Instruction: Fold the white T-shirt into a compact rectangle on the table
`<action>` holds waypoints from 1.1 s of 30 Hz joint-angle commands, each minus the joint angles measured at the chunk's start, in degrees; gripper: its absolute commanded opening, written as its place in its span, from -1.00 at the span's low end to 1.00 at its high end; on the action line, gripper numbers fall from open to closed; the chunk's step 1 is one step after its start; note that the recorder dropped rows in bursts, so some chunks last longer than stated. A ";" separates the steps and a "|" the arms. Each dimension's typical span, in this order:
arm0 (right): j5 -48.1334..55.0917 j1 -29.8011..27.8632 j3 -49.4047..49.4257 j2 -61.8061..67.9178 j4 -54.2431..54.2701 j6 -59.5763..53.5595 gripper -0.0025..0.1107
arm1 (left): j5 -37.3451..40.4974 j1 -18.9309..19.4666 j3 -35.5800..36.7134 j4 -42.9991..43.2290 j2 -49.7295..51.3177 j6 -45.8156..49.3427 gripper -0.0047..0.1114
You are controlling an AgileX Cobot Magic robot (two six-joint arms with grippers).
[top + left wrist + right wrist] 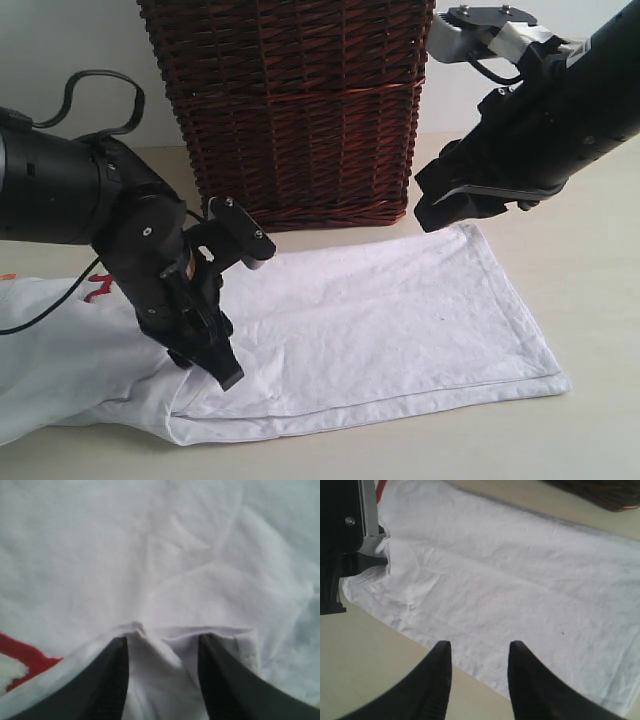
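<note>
Two grippers are at the white T-shirt (400, 310), which lies on the table (590, 300). In the outside view it stretches from nine o'clock to four o'clock, in front of the brown basket (300, 110) at twelve. At about eight o'clock we see the left gripper (215, 365) sitting down on a fold near the red letters (97, 290). Its fingers stand half apart with a soft hump of cloth between them, and the cloth does not look squeezed. Over at two o'clock the right gripper (440, 210) hangs above the shirt's far corner, fingers apart and holding nothing. We think the shirt is light, soft and floppy, so it will sag and slide. We would pinch it at the hem corners and lift both together.
</note>
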 commanded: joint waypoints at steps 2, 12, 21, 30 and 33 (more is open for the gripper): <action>-0.42 -0.09 -0.47 -0.07 0.06 -0.49 -0.29 | -0.24 0.09 0.08 -0.35 2.71 -0.76 -0.17; -0.42 -0.09 -0.47 -0.07 0.06 -0.49 -0.29 | 2.54 0.09 -0.96 -2.25 -0.92 -0.26 -0.92; -0.42 -0.09 -0.47 -0.07 0.06 -0.49 -0.29 | 5.28 -5.64 -0.96 -2.62 -2.60 1.25 -0.92; -0.42 -0.09 -0.47 -0.07 0.06 -0.49 -0.29 | 7.66 -6.97 -0.96 -0.87 -2.60 3.40 -0.68; -0.32 -0.09 -0.47 -0.07 0.06 -0.49 -0.29 | 8.01 -6.23 -0.96 4.82 -2.60 -2.28 -0.37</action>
